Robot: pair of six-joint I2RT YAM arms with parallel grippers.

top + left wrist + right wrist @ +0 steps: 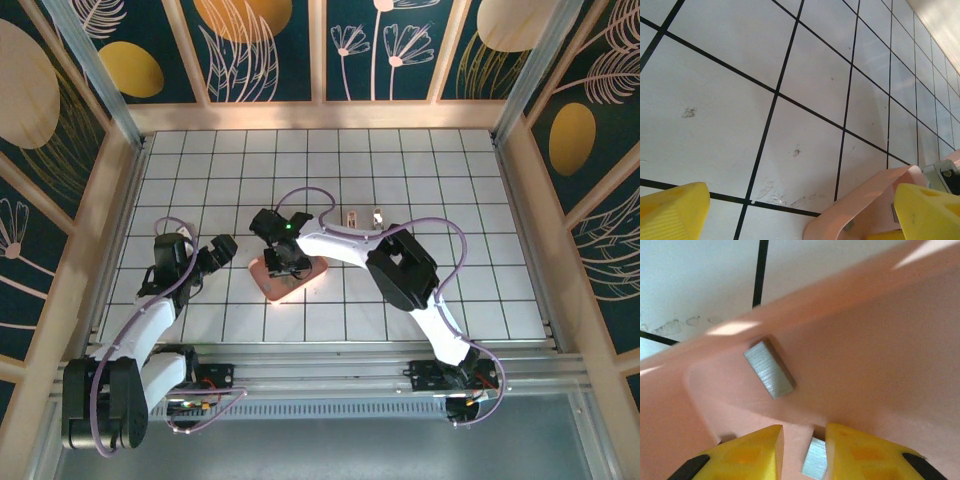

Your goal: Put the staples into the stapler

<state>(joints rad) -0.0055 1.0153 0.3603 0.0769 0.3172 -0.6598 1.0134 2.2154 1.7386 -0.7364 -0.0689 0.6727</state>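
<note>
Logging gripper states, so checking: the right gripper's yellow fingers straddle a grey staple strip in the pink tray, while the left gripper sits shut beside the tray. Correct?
Not quite: the left gripper is open, not shut. The left wrist view shows its yellow fingers wide apart beside the pink plastic tray. The right gripper does straddle the grey metal staple strip.

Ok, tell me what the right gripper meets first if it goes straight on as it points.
The right gripper likely meets the staple strip between its jaws first, then the pink tray beneath; depth is unclear.
</note>
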